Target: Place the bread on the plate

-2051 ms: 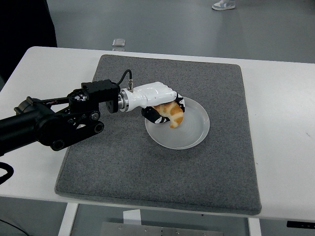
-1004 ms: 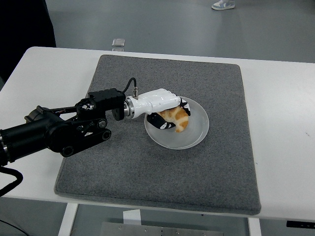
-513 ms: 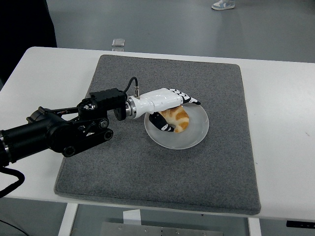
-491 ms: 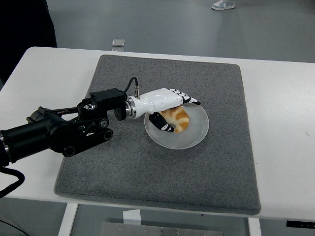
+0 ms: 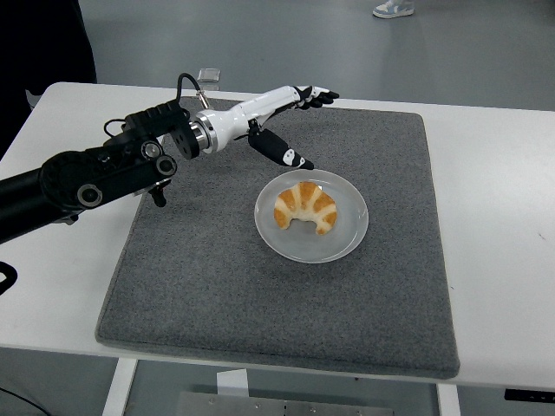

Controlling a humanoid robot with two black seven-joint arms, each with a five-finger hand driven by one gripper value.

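A golden croissant [image 5: 304, 208] lies on the round white plate [image 5: 345, 238] in the middle of the grey mat [image 5: 286, 286]. My left hand [image 5: 295, 117] hovers above and behind the plate's far left side, fingers spread, thumb pointing down toward the plate's rim. It holds nothing and does not touch the bread. The black left arm [image 5: 78, 182] reaches in from the left edge. The right arm is out of view.
The grey mat covers most of the white table [image 5: 494, 217]. A small clear object [image 5: 208, 76] sits at the table's far edge. A shoe [image 5: 395, 9] shows on the floor at the top.
The left hand let go of the croissant, which now rests on the plate. The hand lifted up and back toward the mat's far edge with its fingers spread.
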